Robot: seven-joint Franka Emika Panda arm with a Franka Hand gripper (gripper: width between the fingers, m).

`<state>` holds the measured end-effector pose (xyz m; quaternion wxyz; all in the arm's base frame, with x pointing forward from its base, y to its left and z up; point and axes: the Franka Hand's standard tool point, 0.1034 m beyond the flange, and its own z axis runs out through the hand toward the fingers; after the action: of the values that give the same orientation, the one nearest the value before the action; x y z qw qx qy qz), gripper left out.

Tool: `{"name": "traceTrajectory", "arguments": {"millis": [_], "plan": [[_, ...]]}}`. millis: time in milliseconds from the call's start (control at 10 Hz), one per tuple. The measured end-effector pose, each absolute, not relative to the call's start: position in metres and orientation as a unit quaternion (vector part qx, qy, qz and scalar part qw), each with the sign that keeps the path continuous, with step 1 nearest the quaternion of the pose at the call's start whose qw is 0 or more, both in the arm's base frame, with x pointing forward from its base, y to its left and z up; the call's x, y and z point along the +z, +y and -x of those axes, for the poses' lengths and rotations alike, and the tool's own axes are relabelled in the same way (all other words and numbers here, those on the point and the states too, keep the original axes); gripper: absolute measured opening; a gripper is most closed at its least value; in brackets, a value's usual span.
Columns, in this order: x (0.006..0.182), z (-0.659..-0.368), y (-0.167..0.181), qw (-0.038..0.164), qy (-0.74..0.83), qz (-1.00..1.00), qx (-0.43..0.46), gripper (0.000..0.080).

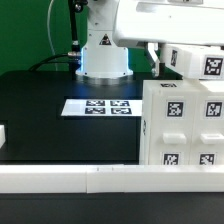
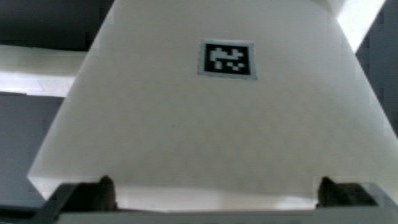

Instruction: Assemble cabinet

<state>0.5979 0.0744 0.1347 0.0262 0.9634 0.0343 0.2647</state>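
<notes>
The long white rail (image 1: 95,178) runs across the lower edge of the exterior frame, nearest the camera. Behind it, at the right of the frame, stands the cabinet (image 1: 180,125), upright on the black table (image 1: 60,125). A white tagged panel (image 2: 205,110) sits along the cabinet top. The gripper (image 2: 210,192) straddles this panel; its fingertips (image 2: 86,190) stand wide, one at each edge, apparently clamped on it. Judged from this, the case is built and the top panel is being fitted; seating remains, and further parts cannot be confirmed. Farther back, at centre frame, lies the marker board (image 1: 100,106). No brand or readable text appears, only square coded tags.
</notes>
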Motion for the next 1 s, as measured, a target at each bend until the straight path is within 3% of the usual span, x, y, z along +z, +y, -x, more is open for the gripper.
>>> {"name": "traceTrajectory", "arguments": {"millis": [400, 500, 600, 1000], "plan": [[0.1345, -0.5975, 0.0730, 0.027, 0.035, -0.963, 0.266, 0.0553], [0.1345, -0.5975, 0.0730, 0.027, 0.035, -0.963, 0.266, 0.0607], [0.1345, -0.5975, 0.0730, 0.027, 0.035, -0.963, 0.266, 0.0754], [0.1345, -0.5975, 0.0730, 0.027, 0.036, -0.963, 0.266, 0.0796]]}}
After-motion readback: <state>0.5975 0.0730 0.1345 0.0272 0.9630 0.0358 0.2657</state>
